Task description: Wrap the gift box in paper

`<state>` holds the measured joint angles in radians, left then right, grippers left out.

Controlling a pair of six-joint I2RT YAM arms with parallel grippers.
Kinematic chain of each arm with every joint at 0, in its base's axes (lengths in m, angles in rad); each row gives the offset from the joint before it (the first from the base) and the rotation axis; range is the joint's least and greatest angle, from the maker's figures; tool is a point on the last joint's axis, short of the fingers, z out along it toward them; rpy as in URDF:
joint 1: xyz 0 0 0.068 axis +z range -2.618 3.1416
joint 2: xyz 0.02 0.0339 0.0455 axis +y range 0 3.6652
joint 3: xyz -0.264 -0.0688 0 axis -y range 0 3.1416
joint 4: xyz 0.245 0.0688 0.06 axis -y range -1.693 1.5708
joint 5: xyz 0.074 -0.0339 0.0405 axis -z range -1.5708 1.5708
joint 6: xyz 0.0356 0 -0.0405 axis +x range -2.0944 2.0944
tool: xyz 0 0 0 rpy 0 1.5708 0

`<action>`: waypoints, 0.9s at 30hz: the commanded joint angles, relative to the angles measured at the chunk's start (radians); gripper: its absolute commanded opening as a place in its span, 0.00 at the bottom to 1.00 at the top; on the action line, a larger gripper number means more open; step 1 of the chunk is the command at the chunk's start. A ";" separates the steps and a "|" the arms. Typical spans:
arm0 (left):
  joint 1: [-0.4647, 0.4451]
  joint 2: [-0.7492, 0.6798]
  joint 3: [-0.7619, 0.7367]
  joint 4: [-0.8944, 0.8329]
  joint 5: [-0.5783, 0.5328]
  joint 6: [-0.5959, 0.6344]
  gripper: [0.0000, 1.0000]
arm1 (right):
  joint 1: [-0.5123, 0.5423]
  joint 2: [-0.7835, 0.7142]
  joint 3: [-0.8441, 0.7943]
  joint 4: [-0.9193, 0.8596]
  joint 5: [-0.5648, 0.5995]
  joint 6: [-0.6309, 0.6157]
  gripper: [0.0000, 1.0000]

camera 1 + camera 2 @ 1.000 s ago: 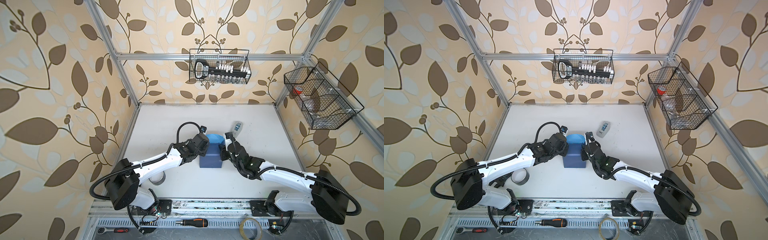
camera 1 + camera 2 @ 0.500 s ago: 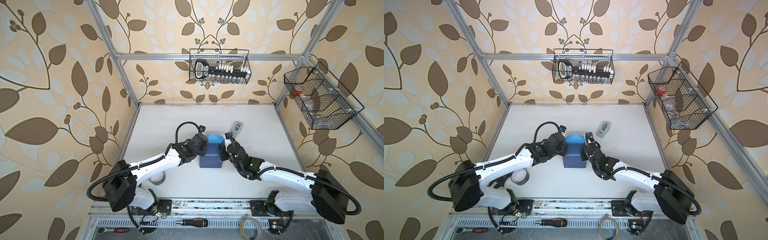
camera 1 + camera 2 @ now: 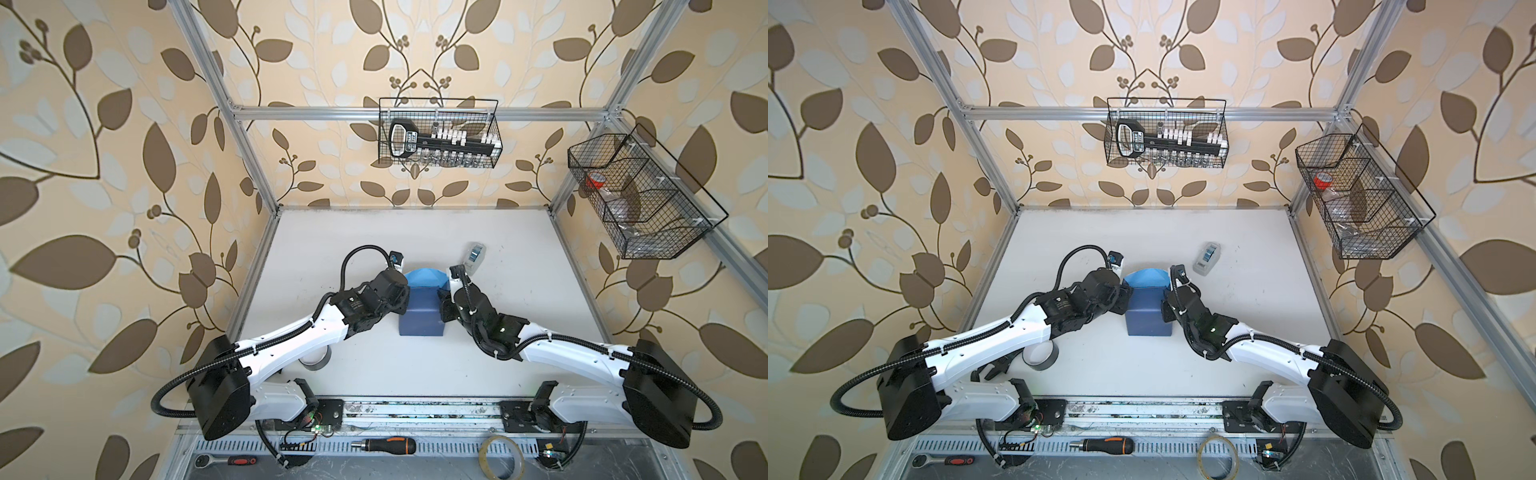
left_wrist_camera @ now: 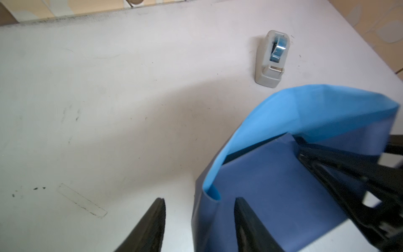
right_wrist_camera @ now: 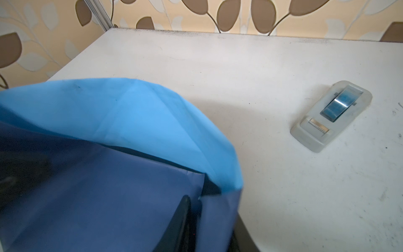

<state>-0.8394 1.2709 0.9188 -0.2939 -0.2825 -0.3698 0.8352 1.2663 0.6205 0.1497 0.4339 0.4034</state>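
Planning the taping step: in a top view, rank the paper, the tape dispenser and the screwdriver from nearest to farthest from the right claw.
1. paper, in the grip of the right claw, at the centre.
2. tape dispenser, just behind the claw.
3. screwdriver, far off at the front edge.

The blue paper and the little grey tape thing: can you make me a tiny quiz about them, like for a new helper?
1. True or false: the tape dispenser lies on top of the paper.
2. Which colour is the paper's outer face, where it is wrapped round? A) light sky-blue B) darker dusky blue C) red
3. Fill in the gap: in the left wrist view, the jaws of the left gripper stand ____, with a folded edge of the paper between them.

Key: 1 false; 2 B; 3 open.
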 commanded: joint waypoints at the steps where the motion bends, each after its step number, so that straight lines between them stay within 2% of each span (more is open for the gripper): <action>1: -0.007 0.004 -0.018 0.020 0.076 -0.064 0.47 | 0.005 0.020 0.000 -0.075 0.004 -0.002 0.26; 12: -0.008 0.044 0.020 0.025 0.023 -0.035 0.26 | 0.006 0.016 0.001 -0.076 -0.008 0.002 0.25; 22: -0.009 0.092 0.040 0.051 0.025 -0.027 0.10 | 0.006 0.022 0.013 -0.057 -0.044 0.006 0.26; 27: -0.009 0.098 0.027 0.049 0.004 -0.020 0.05 | 0.003 -0.005 0.034 -0.091 -0.043 -0.009 0.33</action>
<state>-0.8391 1.3624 0.9207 -0.2642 -0.2584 -0.3923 0.8356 1.2663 0.6296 0.1326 0.4194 0.4091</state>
